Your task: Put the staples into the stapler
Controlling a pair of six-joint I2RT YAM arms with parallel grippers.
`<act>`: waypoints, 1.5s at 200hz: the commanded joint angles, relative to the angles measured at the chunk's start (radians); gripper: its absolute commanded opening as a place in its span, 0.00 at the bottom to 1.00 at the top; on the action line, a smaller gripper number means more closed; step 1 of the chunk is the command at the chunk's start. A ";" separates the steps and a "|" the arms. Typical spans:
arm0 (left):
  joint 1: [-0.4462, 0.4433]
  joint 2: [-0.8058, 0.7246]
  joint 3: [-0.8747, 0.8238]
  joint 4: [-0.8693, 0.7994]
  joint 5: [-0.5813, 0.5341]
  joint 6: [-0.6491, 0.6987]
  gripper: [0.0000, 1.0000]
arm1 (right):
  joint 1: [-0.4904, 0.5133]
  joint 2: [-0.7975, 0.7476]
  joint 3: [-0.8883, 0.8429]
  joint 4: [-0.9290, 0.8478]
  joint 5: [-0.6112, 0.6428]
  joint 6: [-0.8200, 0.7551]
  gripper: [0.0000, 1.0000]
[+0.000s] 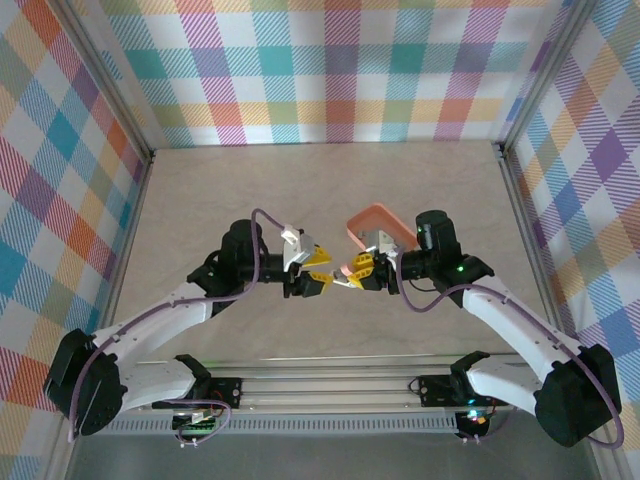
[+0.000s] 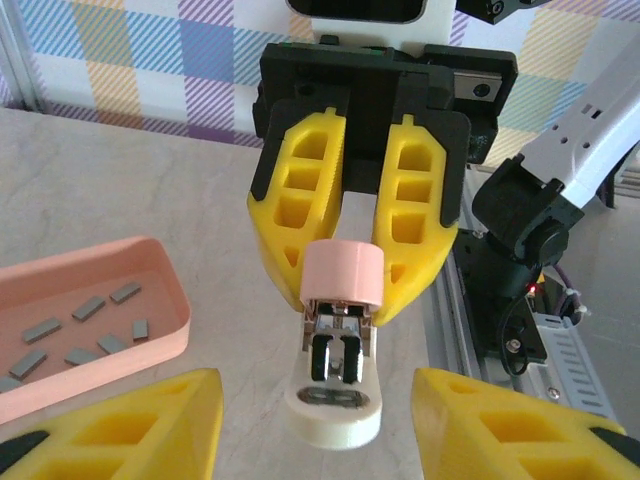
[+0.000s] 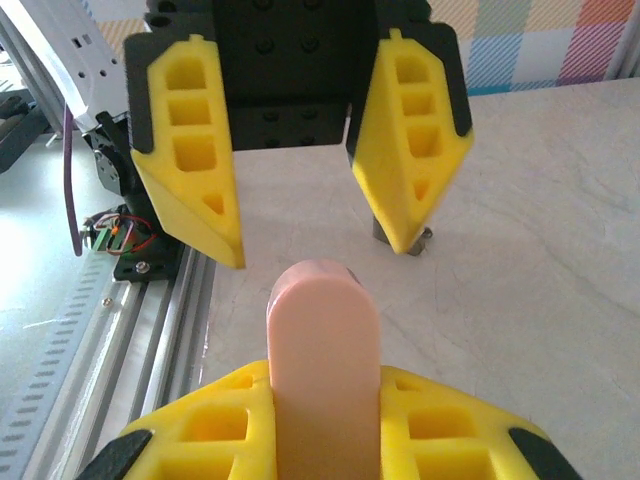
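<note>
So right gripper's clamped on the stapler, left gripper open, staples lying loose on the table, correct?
Wrong on the staples: they lie inside the pink tray, as the left wrist view shows. The rest holds: right gripper clamped on the stapler, left gripper open.

Tray (image 1: 372,212): salmon, shallow, lying just beyond the right gripper (image 1: 352,272).
Table (image 1: 320,180): pale, marbled, beneath that gripper.
Walls (image 1: 340,70): pastel plaid, well beyond it and to either side.
Rail (image 1: 320,385): silver, behind it.
</note>
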 commanded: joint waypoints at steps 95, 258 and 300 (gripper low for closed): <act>-0.003 0.108 0.037 -0.150 0.007 0.123 0.27 | -0.034 -0.069 0.011 0.188 -0.054 0.111 0.00; -0.057 0.087 -0.050 0.092 -0.055 0.034 0.66 | -0.069 -0.028 -0.068 0.360 -0.072 0.234 0.00; -0.058 0.109 0.013 0.101 -0.024 0.064 0.74 | -0.069 -0.003 -0.049 0.319 -0.155 0.194 0.00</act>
